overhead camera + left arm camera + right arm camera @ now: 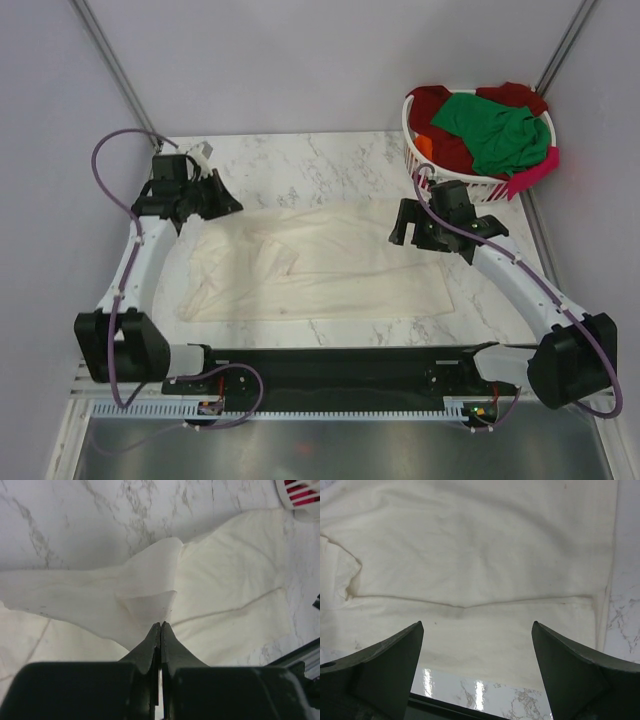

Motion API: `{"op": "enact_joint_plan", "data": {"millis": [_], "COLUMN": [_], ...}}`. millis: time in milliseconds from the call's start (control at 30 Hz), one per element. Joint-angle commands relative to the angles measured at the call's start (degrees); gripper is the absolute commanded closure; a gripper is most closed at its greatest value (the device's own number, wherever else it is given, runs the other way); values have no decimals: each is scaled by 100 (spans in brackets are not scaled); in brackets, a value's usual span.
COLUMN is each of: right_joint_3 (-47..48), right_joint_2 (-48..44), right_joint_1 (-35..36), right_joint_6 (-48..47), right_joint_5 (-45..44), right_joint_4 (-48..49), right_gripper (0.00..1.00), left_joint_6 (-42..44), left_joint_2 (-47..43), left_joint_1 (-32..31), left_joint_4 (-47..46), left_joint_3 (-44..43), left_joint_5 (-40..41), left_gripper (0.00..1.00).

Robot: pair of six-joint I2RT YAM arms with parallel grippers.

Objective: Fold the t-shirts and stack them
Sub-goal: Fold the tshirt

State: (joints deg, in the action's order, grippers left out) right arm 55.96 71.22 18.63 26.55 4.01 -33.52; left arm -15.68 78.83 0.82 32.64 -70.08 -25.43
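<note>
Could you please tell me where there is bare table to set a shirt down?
Bare marble runs along the far edge, between the left gripper and the basket. The cream t-shirt fills the middle; the right gripper crowds the basket corner.

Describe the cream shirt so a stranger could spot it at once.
At the middle of the table, the cream shirt lies spread out, the left gripper pinching its edge. Unlike the coloured shirts heaped in the basket, it is pale and alone.
</note>
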Motion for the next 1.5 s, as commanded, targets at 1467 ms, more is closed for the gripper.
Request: {"op": "enact_joint_plan", "data": {"millis": [1467], "right_joint_3": [4889], "right_joint_2": [6220], "right_joint_1": [-334], "right_joint_6": [-317], "right_joint_5": [-2449], "right_joint_4": [-454], "right_gripper": [10], "left_joint_6": [-787], "left_joint_2": [-2408], "left_joint_1": [788], "left_joint_4": [2282], "left_joint_3": [1656], "left_joint_5": [1656], "left_gripper": [98]}}
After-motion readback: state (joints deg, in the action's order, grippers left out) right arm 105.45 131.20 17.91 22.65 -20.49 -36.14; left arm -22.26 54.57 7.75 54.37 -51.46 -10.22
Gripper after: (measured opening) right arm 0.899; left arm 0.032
